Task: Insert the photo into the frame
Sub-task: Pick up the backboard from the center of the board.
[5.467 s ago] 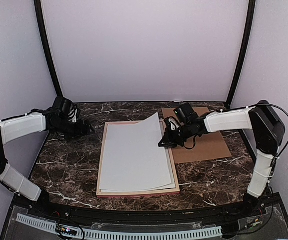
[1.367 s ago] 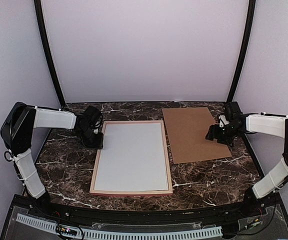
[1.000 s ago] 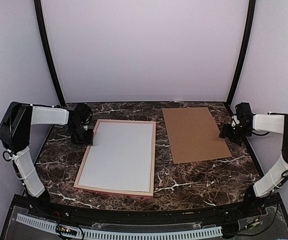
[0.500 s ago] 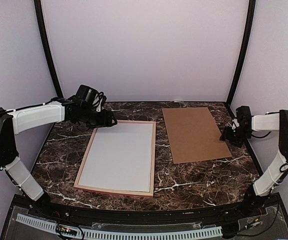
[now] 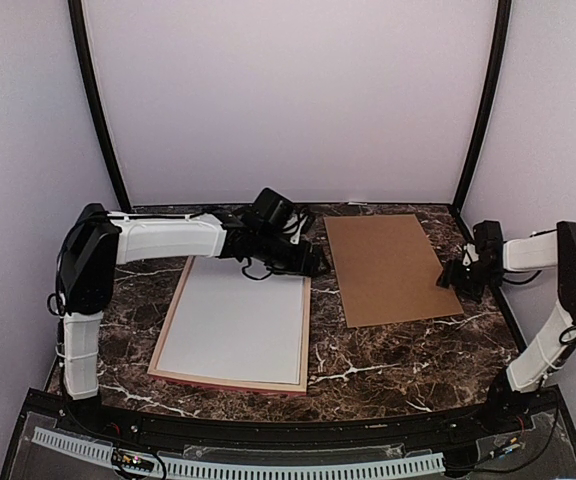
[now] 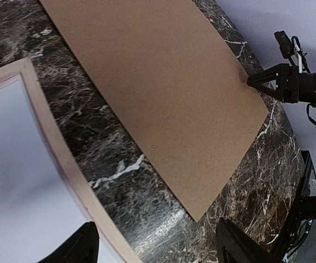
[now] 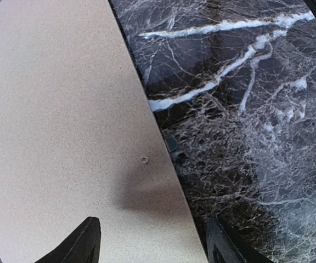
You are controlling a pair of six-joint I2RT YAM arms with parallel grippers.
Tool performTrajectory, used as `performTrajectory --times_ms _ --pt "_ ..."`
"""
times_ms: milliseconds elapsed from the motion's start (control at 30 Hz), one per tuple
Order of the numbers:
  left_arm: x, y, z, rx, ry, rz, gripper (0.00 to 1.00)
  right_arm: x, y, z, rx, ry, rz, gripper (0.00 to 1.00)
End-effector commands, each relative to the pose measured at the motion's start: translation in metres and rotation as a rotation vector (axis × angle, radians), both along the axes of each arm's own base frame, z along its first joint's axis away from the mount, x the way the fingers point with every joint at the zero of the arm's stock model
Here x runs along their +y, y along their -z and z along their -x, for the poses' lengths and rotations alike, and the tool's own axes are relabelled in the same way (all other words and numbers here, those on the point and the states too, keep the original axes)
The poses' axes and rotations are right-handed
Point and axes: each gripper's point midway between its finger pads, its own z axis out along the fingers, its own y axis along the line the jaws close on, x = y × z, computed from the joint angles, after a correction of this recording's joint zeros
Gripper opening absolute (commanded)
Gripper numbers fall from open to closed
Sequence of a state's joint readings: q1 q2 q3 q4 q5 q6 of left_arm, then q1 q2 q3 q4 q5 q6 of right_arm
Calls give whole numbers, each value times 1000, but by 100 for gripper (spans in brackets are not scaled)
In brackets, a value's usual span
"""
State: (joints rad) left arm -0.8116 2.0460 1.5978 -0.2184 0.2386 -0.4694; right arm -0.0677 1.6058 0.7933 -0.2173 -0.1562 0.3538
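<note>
The photo (image 5: 233,325) lies flat inside the frame (image 5: 228,382), white back up — that part looks done. The left gripper (image 5: 313,268) hangs over the frame's far corner, fingers spread, holding nothing. The right gripper (image 5: 448,280) is spread too, at the edge of the brown board (image 5: 388,268) — the board may go on next.

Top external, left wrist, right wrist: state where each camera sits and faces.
Top external: above and behind the bases, facing down and forward over the table; both arms show.
Left wrist: on the left arm, looking down past the left gripper at the frame and the brown board.
Right wrist: on the right arm, looking down past the right gripper at that board's edge.
Shared: all three show the board.
</note>
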Motion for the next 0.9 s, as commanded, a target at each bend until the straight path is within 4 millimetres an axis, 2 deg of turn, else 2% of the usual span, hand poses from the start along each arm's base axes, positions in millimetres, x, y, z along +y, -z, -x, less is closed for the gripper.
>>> performTrajectory --times_ms 0,33,67,100,133,167,200,233,267,300,333,567,700,867 --pt "-38 10 10 0 40 -18 76 4 12 16 38 6 -38 67" --pt "-49 6 12 -9 50 -9 76 5 13 17 38 6 -43 67" --pt "-53 22 13 16 50 -30 76 6 14 18 39 5 -48 67" --pt "-62 17 15 8 58 -19 76 6 14 19 39 4 -50 67" --pt "-65 34 17 35 59 -45 76 7 15 19 39 5 -52 67" --pt "-73 31 18 29 66 -37 76 7 15 20 40 5 -54 67" --pt "-75 45 20 51 66 -60 76 7 16 21 40 4 -54 67" --pt "-81 42 20 46 69 -53 76 7 16 22 40 3 -54 67" --pt "-81 54 21 65 64 -73 76 7 17 23 42 2 -54 67" --pt "-85 52 20 58 60 -71 76 7 17 24 42 2 -54 67" --pt "-84 60 21 73 51 -90 76 7 17 24 42 2 -54 67" --pt "-80 78 21 89 9 -150 76 10 21 29 44 -1 -72 67" --pt "-85 91 28 132 26 -139 76 18 25 33 43 -14 -119 66" --pt "-90 96 37 174 50 -116 75 29 23 38 35 -37 -173 65"
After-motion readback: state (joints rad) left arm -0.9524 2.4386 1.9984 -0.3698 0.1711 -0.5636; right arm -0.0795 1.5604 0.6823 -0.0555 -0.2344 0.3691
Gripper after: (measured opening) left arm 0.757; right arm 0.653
